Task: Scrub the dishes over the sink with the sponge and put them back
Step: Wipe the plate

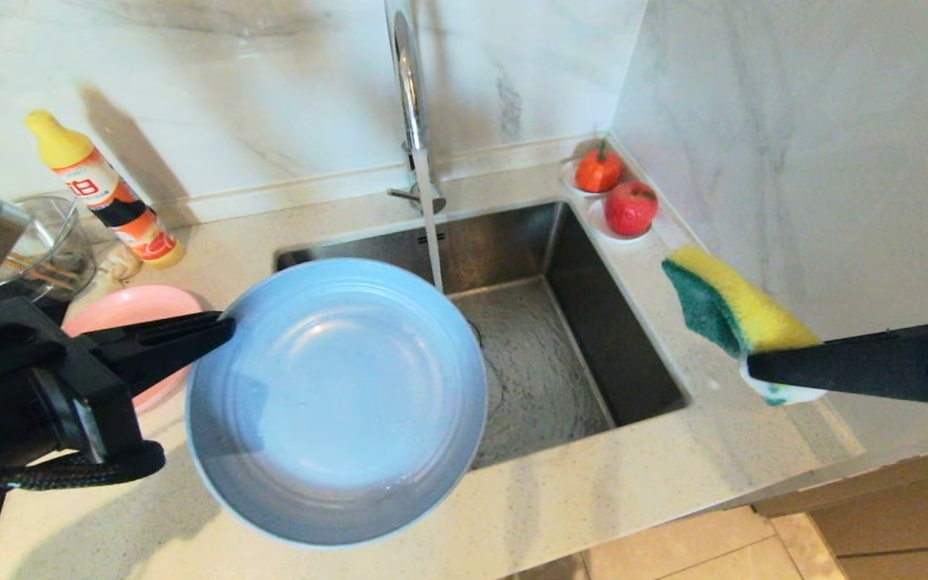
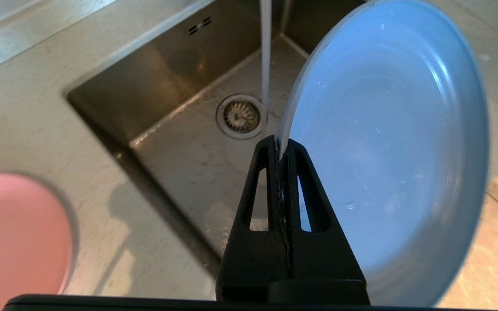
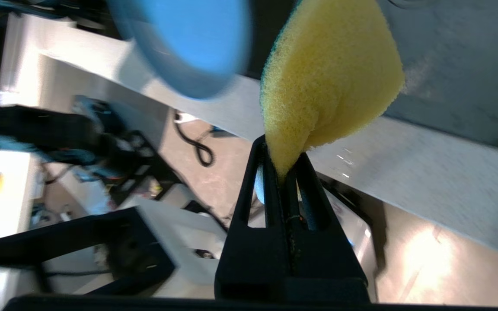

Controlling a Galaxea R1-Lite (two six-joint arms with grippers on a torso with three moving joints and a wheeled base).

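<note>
Your left claw point(image 1: 218, 329) pinches the blue plate point(image 1: 335, 399) over the sink point(image 1: 536, 362), right claw point(image 1: 754, 366) grips the sponge point(image 1: 734, 310); only the left wrist view shows the drain strainer point(image 2: 239, 115).

The left gripper point(image 1: 218, 329) reaches in from the left, fingers point(image 2: 290, 164) pinched together. The right gripper point(image 1: 754, 366) reaches in from the right, fingers point(image 3: 275, 181) likewise clamped.
</note>
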